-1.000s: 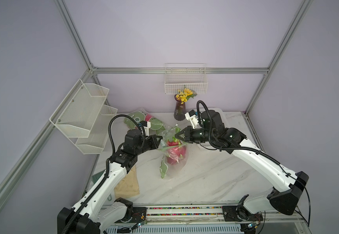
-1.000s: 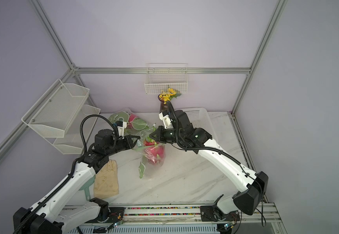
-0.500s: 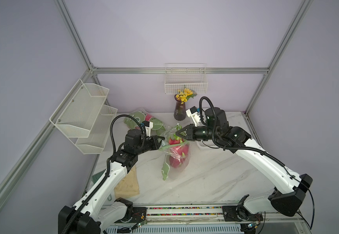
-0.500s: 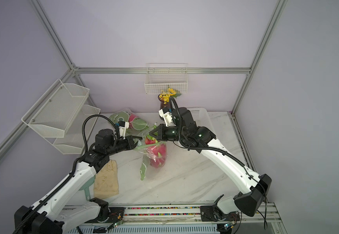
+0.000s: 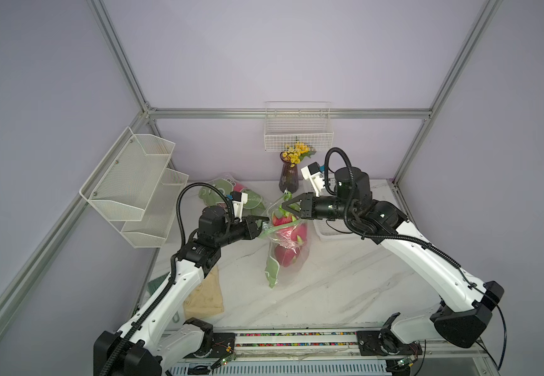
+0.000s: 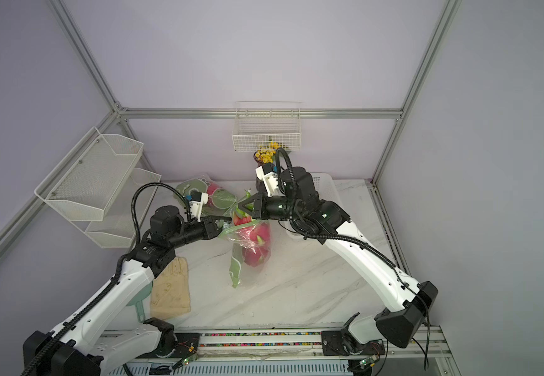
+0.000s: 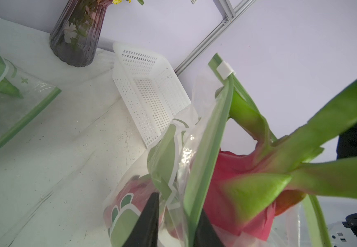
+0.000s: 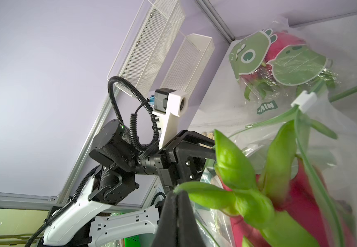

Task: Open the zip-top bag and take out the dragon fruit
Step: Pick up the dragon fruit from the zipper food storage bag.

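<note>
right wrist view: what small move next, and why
Probably lift the right tool slightly, drawing the top dragon fruit out through the zip-top bag's open mouth: it seems shut on a green spike, and the left tool stands open at the rim.

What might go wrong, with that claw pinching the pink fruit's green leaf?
The right gripper pinches only a green scale of the dragon fruit; it may tear or slip. The left gripper stands open around the rim of the zip-top bag, so it might lift with the fruit.

a robot lab cell — aluminium frame point(image 5: 215, 113), plain lilac walls point(image 5: 264, 48), marble-look tabletop point(image 5: 345, 286).
</note>
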You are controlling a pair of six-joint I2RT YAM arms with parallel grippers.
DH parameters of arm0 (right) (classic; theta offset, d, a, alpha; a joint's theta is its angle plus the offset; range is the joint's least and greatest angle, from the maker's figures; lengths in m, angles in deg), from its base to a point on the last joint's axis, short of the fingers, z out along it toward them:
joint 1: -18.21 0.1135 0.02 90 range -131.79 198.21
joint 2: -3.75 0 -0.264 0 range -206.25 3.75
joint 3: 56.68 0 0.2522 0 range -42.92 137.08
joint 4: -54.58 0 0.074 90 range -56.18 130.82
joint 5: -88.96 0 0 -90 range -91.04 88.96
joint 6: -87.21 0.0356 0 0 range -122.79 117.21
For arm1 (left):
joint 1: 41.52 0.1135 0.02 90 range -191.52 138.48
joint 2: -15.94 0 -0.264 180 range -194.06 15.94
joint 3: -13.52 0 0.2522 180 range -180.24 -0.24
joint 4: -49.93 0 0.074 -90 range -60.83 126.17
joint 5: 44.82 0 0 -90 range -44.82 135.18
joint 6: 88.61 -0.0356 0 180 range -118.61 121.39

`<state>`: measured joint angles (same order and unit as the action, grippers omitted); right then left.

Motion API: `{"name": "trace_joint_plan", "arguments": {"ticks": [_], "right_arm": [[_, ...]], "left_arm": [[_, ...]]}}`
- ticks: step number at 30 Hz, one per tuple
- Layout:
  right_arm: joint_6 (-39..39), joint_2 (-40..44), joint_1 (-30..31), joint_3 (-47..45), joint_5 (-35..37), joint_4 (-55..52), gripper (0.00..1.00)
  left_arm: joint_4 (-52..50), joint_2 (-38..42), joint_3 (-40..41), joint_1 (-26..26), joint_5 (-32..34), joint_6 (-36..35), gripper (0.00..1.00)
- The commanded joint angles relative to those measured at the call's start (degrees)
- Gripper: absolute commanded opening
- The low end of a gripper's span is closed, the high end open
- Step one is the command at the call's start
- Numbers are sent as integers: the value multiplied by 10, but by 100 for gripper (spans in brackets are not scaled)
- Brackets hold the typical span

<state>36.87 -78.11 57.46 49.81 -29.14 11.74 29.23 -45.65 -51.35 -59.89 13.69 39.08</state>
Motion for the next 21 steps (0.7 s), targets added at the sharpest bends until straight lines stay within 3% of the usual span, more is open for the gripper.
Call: {"name": "trace_joint_plan", "arguments": {"ticks": [1, 4, 7, 9, 21], "right_arm": [[-10, 3, -5, 23, -7, 49, 0], [-18, 1, -9, 19, 4, 41, 0], [-16, 6, -23, 13, -4, 42, 0], [-19, 10, -27, 21, -8, 45, 0], [-6, -14, -29, 97, -43, 80, 0]], "left_arm": [[39, 17, -14, 5, -14, -10, 26], [34, 17, -23, 12, -18, -13, 26], [4, 15, -34, 17, 8, -19, 9], [-6, 8, -31, 19, 17, -28, 4], [28, -30, 32, 21, 13, -40, 1]]}}
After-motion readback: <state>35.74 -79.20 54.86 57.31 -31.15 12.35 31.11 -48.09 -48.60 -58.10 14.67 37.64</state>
